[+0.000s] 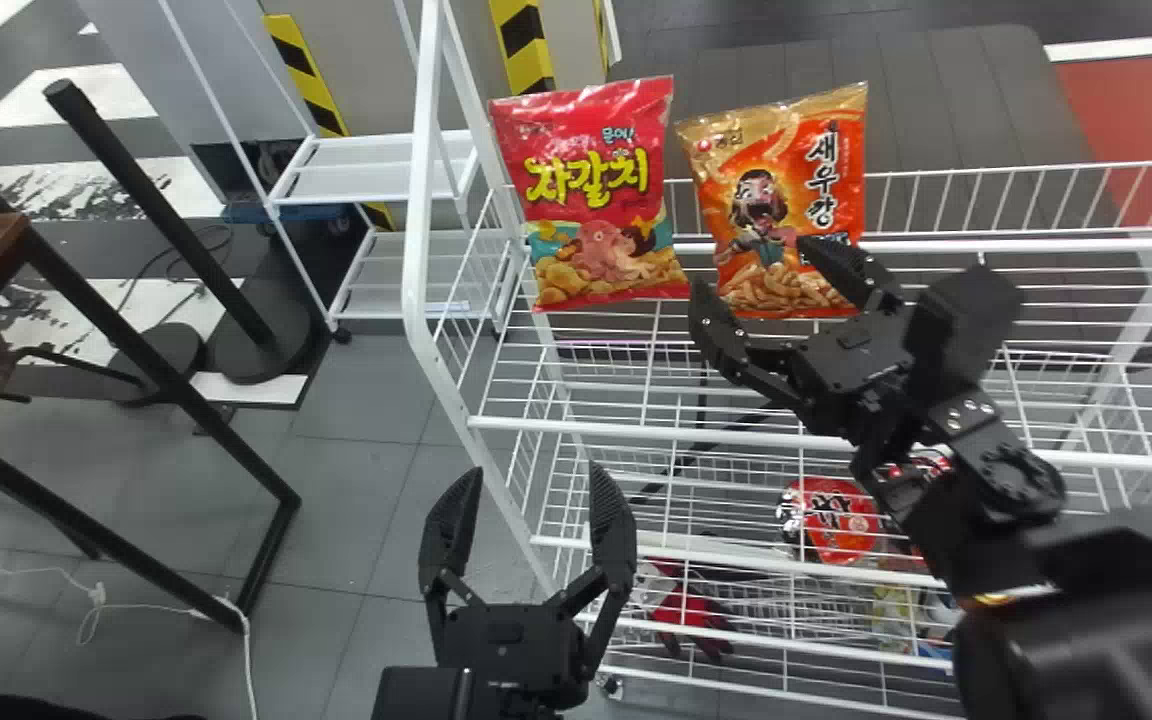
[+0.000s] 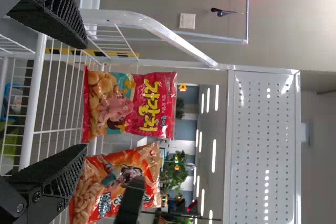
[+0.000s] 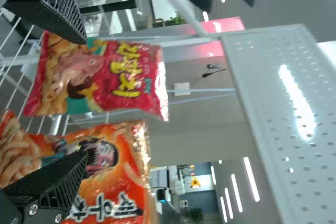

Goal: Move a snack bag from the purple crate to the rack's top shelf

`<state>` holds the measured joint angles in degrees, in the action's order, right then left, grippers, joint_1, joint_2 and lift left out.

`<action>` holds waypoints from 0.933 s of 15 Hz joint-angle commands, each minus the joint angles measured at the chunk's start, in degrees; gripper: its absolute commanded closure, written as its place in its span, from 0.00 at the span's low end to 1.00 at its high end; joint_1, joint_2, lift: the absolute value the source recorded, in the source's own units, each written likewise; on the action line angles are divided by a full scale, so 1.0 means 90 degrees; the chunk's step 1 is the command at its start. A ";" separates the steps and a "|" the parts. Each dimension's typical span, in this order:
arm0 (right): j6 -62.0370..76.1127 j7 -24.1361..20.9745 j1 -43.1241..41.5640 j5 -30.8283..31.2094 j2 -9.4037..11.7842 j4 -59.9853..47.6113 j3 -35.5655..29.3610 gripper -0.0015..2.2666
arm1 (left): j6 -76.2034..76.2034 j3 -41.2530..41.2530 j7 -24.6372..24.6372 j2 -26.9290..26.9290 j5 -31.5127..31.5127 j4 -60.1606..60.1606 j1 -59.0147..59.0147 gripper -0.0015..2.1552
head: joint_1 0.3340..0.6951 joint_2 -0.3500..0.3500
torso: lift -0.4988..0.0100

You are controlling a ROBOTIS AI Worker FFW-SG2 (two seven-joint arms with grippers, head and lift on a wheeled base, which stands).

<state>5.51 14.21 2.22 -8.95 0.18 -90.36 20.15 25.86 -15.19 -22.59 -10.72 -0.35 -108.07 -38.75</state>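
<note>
From where I stand, the job looks almost done: the orange and gold plastic snack bag [image 1: 796, 175], which I take to be the one being moved, is standing on the top shelf of the white wire rack [image 1: 636, 431]. The black right gripper [image 1: 753, 264] is spread wide and pinches nothing, right by the bag's lower part; I can't tell if a finger touches it. I think the next step is to back away. The arm should pull straight back toward the robot, slow and gentle, with both fingers kept wide. If it swings sideways, a finger could catch the bag and tip it, or bump the red plastic snack bag [image 1: 596, 200] next to it. It should also go up a bit, so it won't snag on the front bar. The black left gripper [image 1: 536, 470] is spread too, with nothing in it, low by the rack's left front corner, and can just wait. The orange bag stands up on its end, puffy and shiny, with its gold top leaning a little. Its front faces the robot and has a big shouting face and a pile of crunchy sticks at the bottom.
</note>
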 commanded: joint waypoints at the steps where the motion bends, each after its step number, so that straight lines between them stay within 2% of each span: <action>1: -0.0628 -0.0144 0.0710 -0.0090 -0.0025 -0.1288 -0.0188 0.02 | -0.0038 0.0037 0.0088 0.0000 0.0030 -0.0091 -0.0001 0.08 | 1.00 0.87 | 0.98; 4: -0.0940 -0.0261 0.1745 -0.0051 -0.0025 -0.2587 -0.0793 0.02 | -0.0077 0.0057 0.0274 0.0000 0.0069 -0.0287 -0.0001 0.08 | 1.00 0.84 | 0.98; 6: -0.0667 -0.0202 0.2458 -0.0246 0.0176 -0.3007 -0.1369 0.02 | -0.0155 0.0047 0.0303 0.0000 0.0117 -0.0287 0.0058 0.08 | 1.00 0.76 | 0.98; 8: -0.0139 -0.0095 0.3073 -0.0285 0.0410 -0.3193 -0.1799 0.02 | -0.0174 0.0027 0.0323 0.0000 0.0157 -0.0248 0.0087 0.08 | 1.00 0.68 | 0.98; 10: 0.0408 0.0179 0.3591 -0.0432 0.0459 -0.3183 -0.2248 0.02 | -0.0194 0.0047 0.0323 0.0000 0.0186 -0.0248 0.0097 0.08 | 1.00 0.58 | 0.98; 12: 0.0720 0.0403 0.4030 -0.0520 0.0576 -0.3144 -0.2580 0.02 | -0.0252 0.0066 0.0323 -0.0010 0.0196 -0.0248 0.0097 0.08 | 1.00 0.53 | 0.98; 14: 0.1384 0.0559 0.4392 -0.0695 0.0586 -0.2948 -0.2834 0.02 | -0.0311 0.0066 0.0332 -0.0010 0.0215 -0.0267 0.0078 0.07 | 1.00 0.48 | 0.98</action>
<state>13.43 19.06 39.22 -14.20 5.28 -118.16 -3.70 23.43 -14.63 -19.62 -10.80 1.52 -110.33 -37.92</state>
